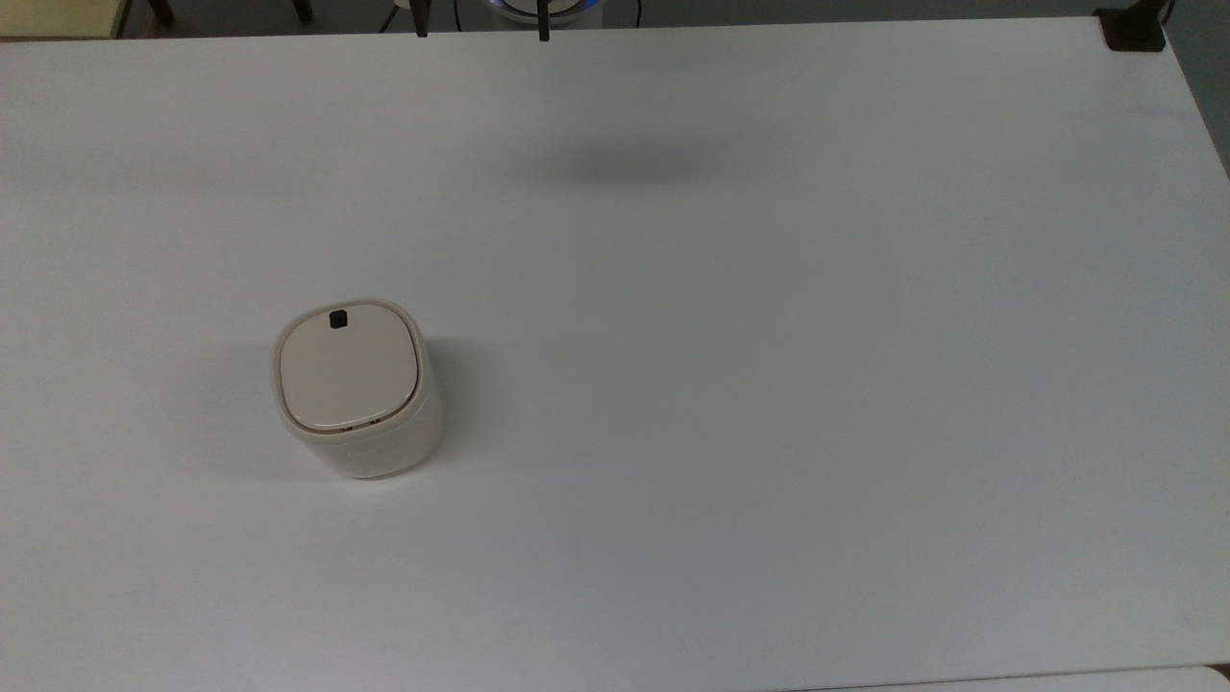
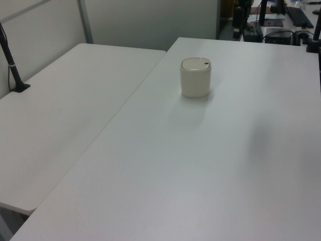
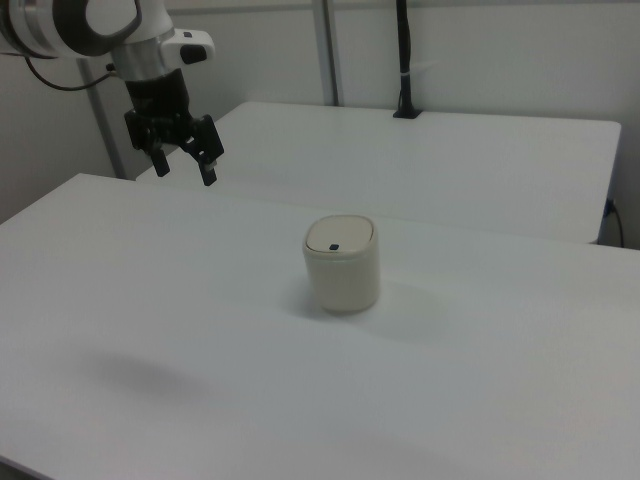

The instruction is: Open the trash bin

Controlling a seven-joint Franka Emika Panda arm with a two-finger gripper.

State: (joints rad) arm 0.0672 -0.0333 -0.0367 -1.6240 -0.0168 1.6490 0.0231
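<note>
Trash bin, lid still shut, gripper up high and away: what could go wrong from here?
The black button is small and sits near the lid's edge, so the open gripper may miss it and press bare lid. The trash bin stands free on the smooth table; an off-centre push might slide or tip it.

A wide white surface point(image 1: 769, 384) spreads across the top view, with a soft grey shadow point(image 1: 625, 168) near its far edge. A black clamp point(image 1: 1134, 29) grips its top right corner there. In the right view, a second white table point(image 3: 450, 160) stands just behind, carrying a black pole point(image 3: 404, 60) on a small base.
</note>
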